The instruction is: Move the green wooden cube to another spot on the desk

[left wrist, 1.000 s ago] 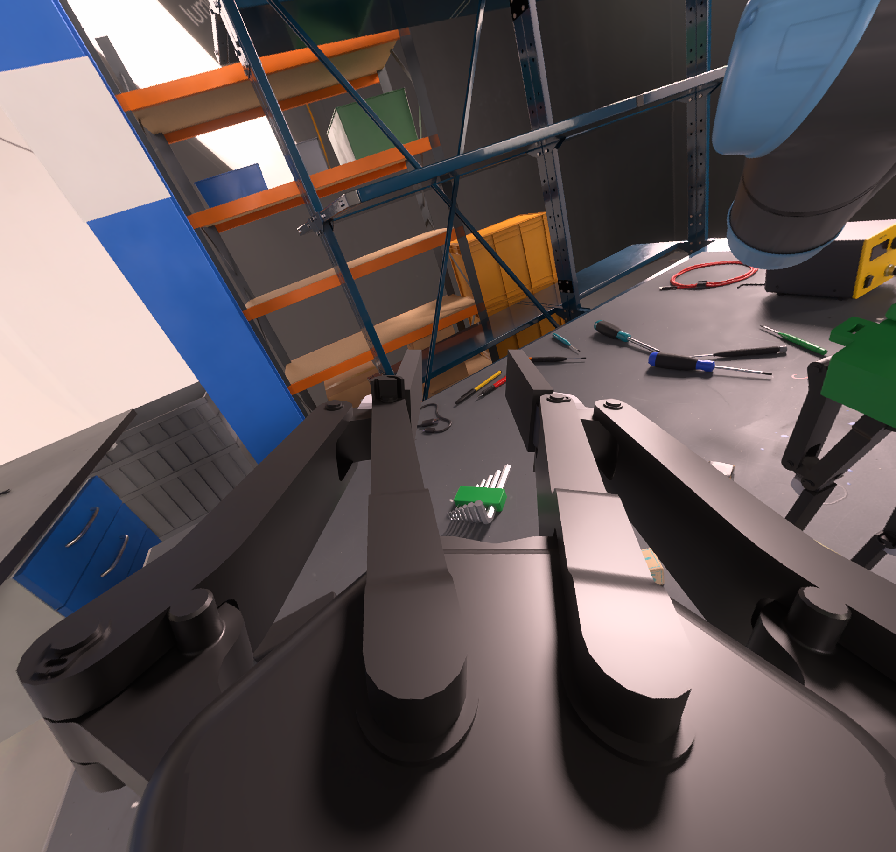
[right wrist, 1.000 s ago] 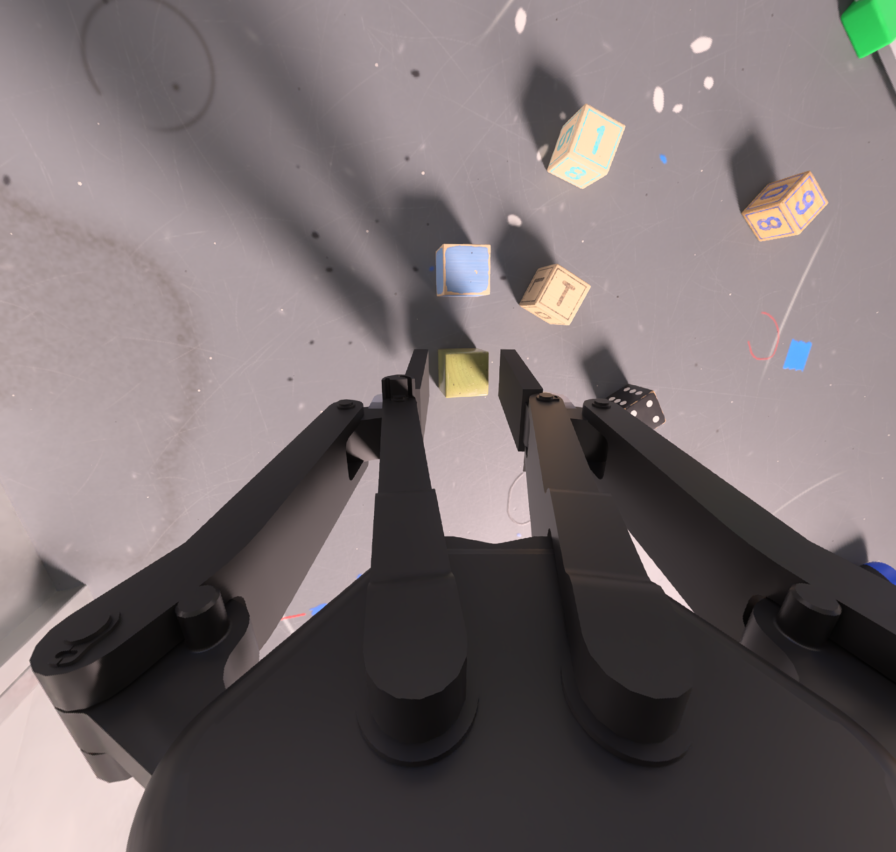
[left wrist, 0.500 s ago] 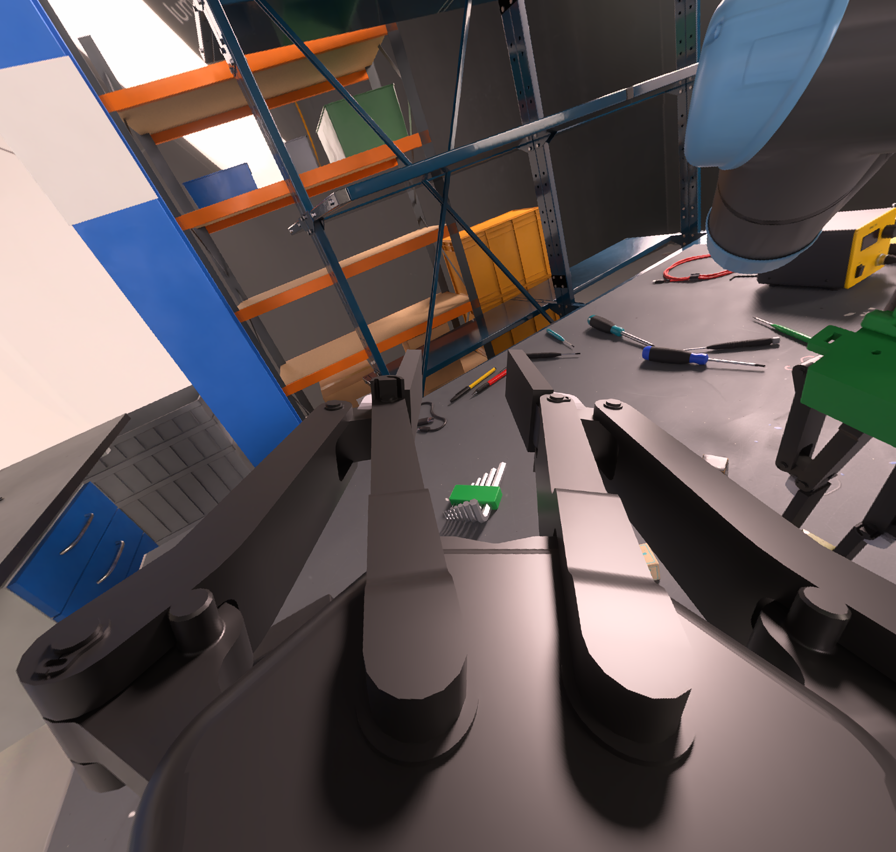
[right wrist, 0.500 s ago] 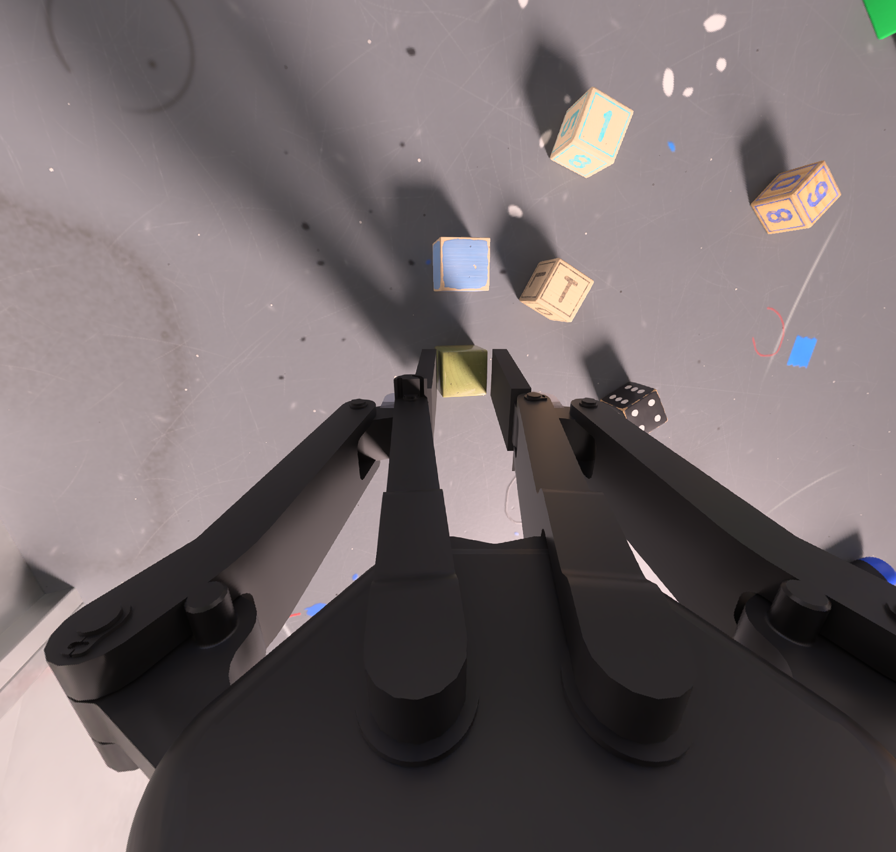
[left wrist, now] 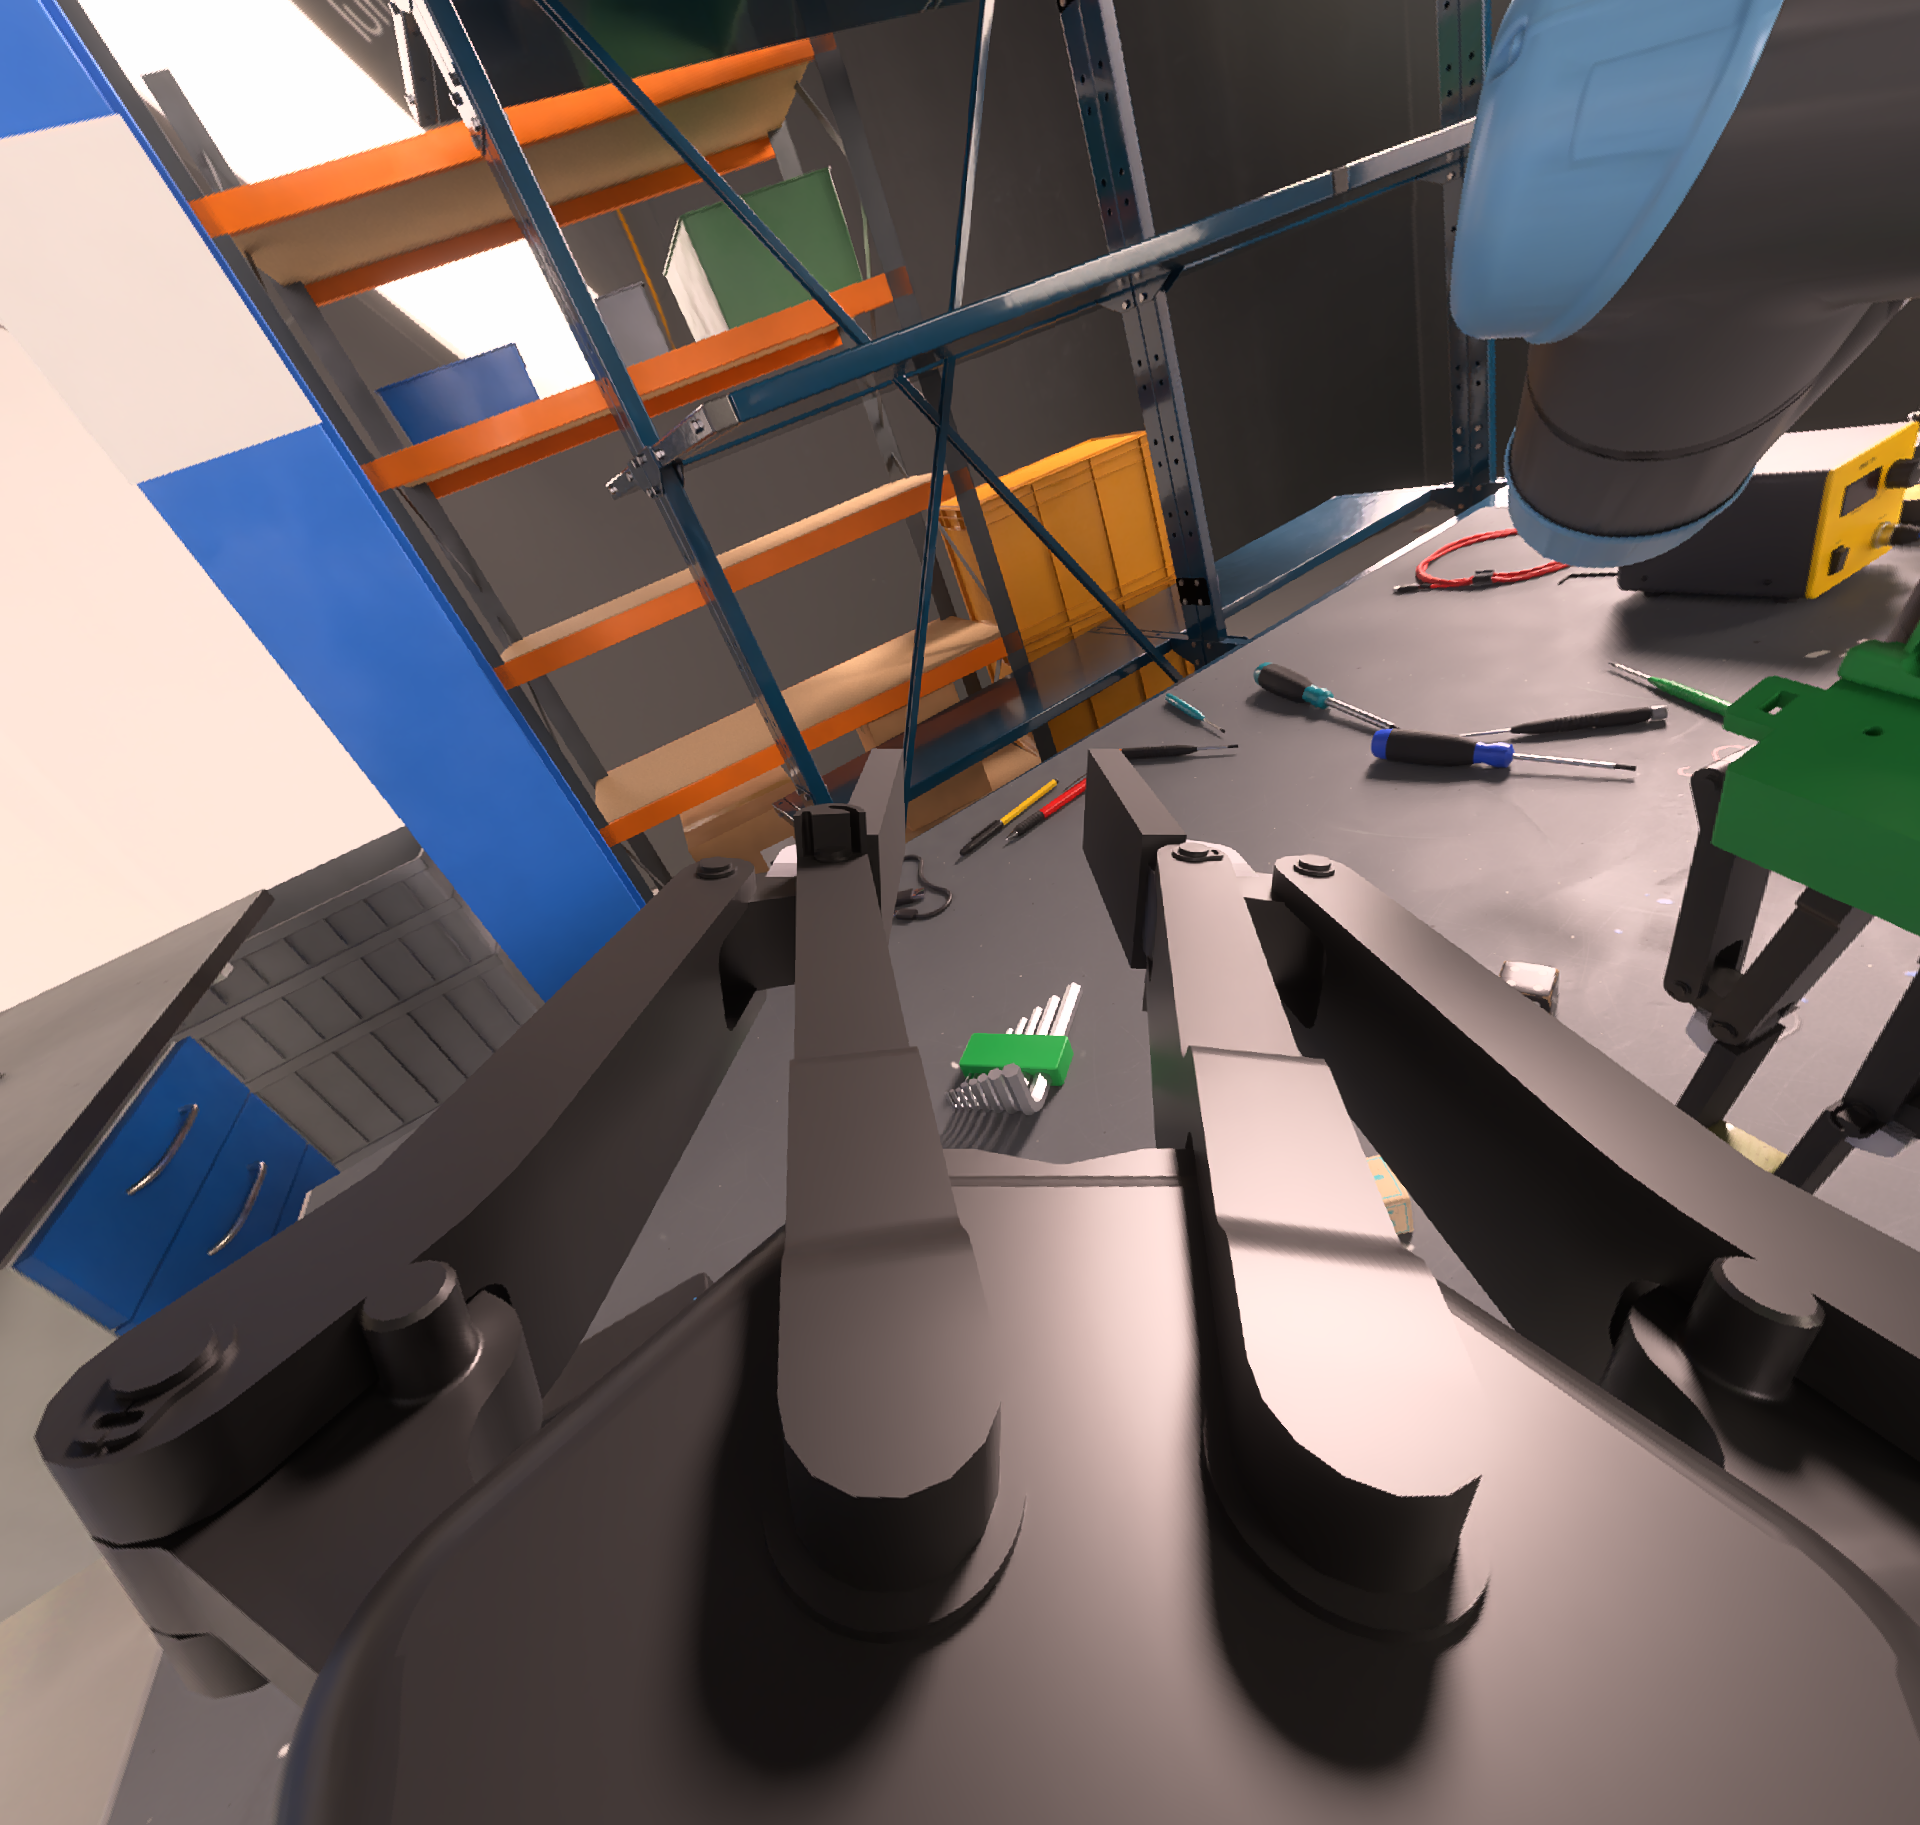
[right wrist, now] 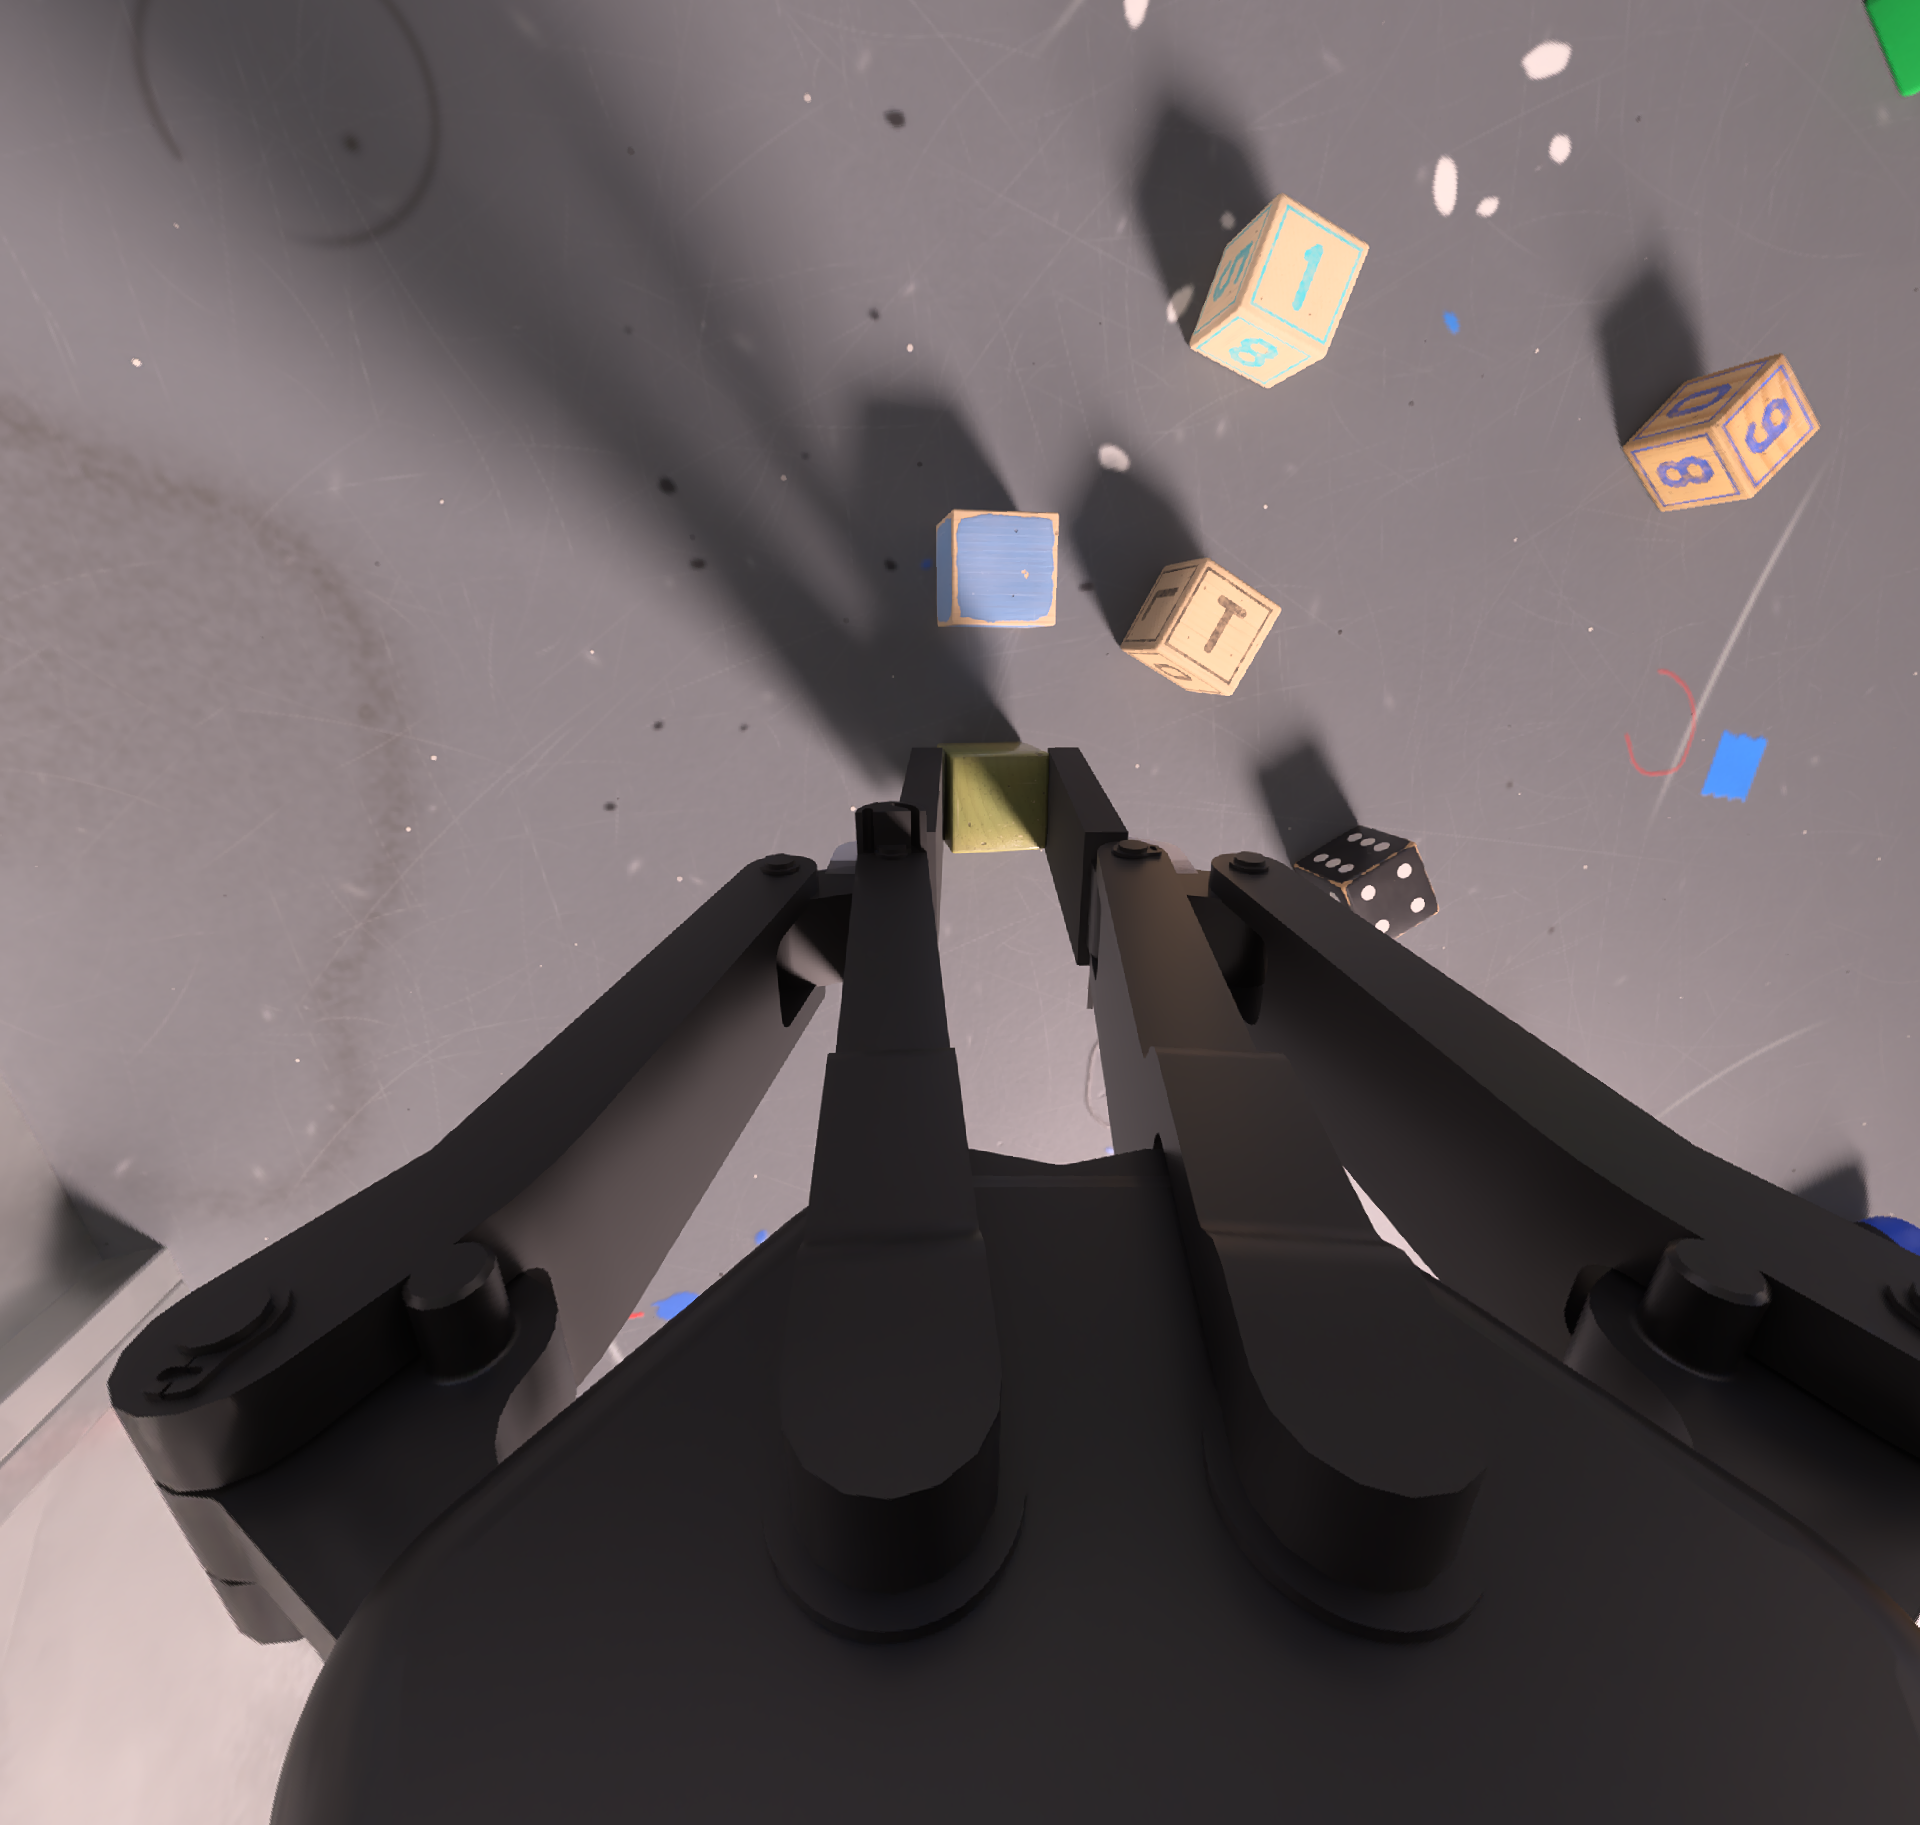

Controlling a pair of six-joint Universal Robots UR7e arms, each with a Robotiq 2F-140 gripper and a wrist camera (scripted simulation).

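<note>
Right gripper (right wrist: 995, 799): black fingers (right wrist: 1081, 809) pinching the green wooden cube (right wrist: 992, 799), one on each side face. The cube is a dull yellow-green and sits low over the grey, scratched table (right wrist: 520, 632); whether it touches the surface cannot be told.

Beyond the cube: blue-faced wooden block (right wrist: 997, 570), straight ahead and apart from it. Natural wooden block with dark lettering (right wrist: 1200, 627), just right of the blue one. Block with pale blue numerals (right wrist: 1280, 289), farther off. Block with dark blue numerals (right wrist: 1720, 433), far right. Black die with white pips (right wrist: 1369, 880), just beside the right finger linkage. All markings are printed characters; no maker's brand is legible.

Left gripper (left wrist: 987, 799): fingers spread, holding nothing, raised above the table. Under it, a set of hex keys in a green holder (left wrist: 1013, 1069). Farther off, screwdrivers (left wrist: 1455, 749) lie scattered. Blue-and-orange shelving (left wrist: 727, 425) stands behind.
</note>
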